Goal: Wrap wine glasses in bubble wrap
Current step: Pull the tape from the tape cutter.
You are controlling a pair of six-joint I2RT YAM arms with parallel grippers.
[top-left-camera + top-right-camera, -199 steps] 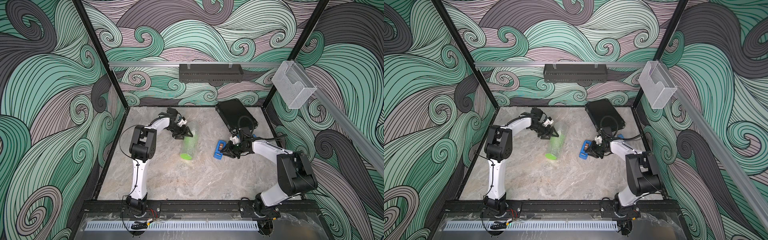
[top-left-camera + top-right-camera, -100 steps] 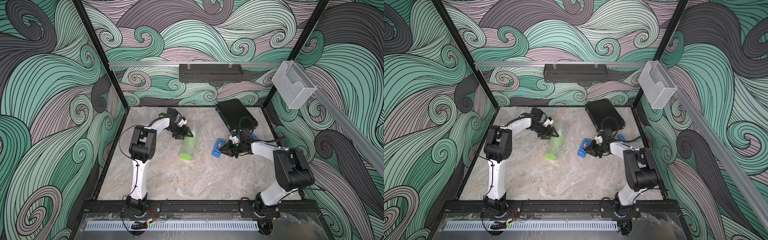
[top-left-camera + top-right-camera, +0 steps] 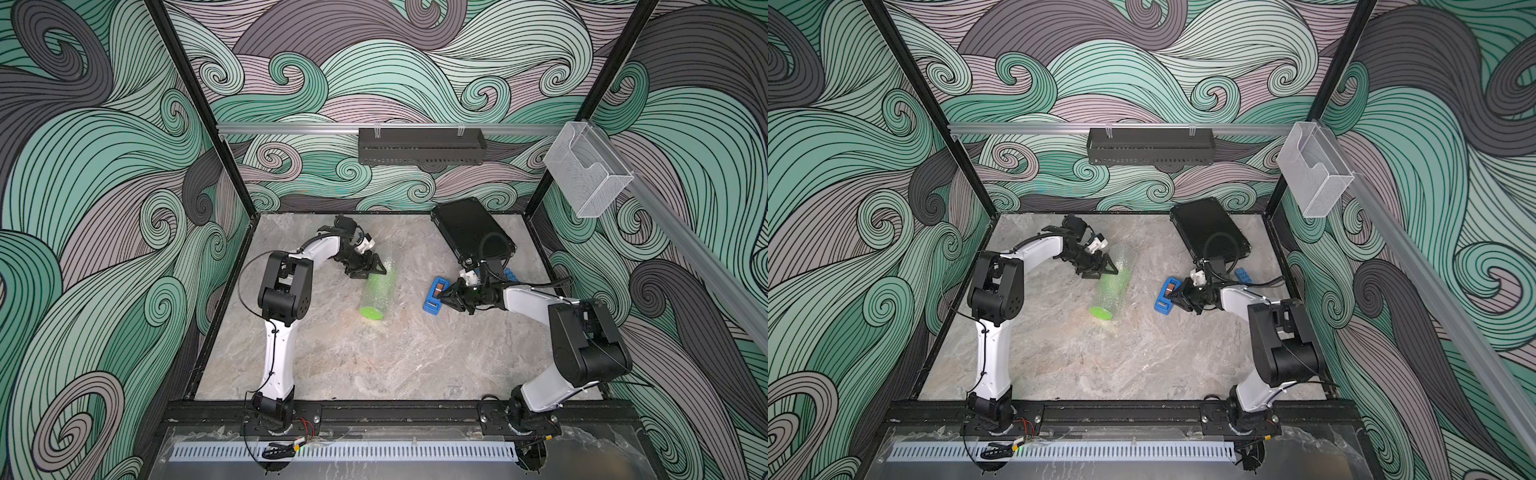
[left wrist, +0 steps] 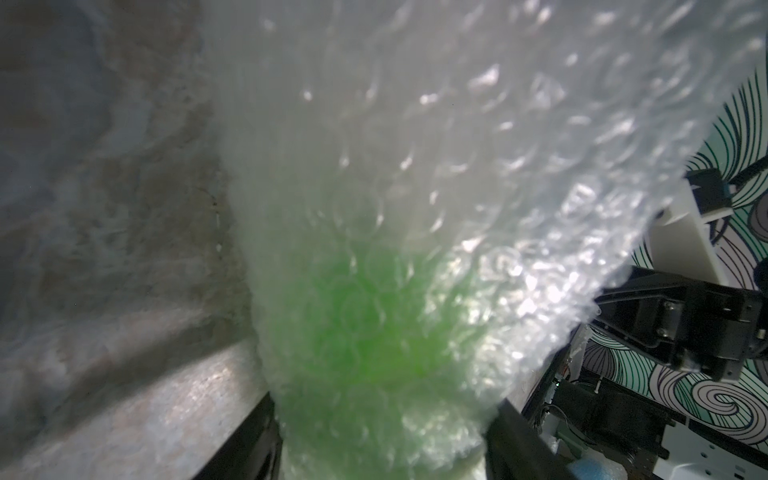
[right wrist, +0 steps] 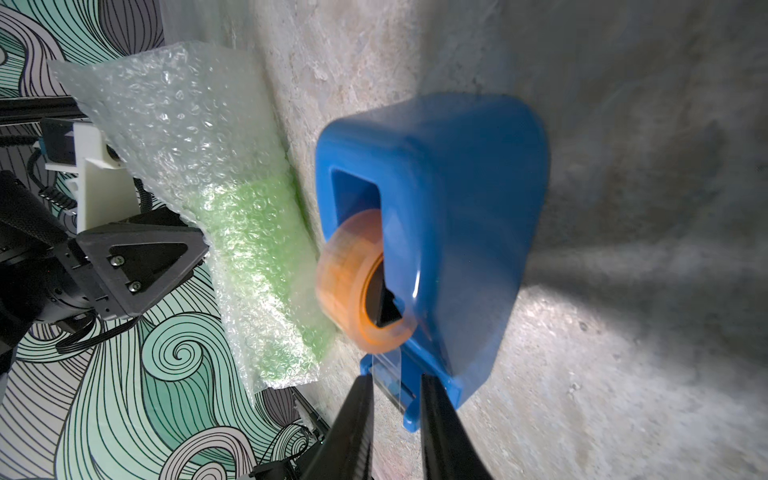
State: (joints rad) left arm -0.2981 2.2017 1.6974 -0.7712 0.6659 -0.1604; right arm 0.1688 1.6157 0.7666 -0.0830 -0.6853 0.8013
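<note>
**While goblet lies in bubble wrap, right fingers flank tape end**

Rolled in the bubble wrap, the goblet lies on its side on the bench, its green foot showing at the near end. Left fingers clasp the roll's far end, with wrap pressed between them. Near it sits the blue dispenser. Right fingers stand narrow on either side of its loose tape, not pinching it.

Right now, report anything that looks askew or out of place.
The goblet lies on its side inside the rolled bubble wrap, and one green end pokes out uncovered at the near opening. Nothing spilled or broken shows.
</note>
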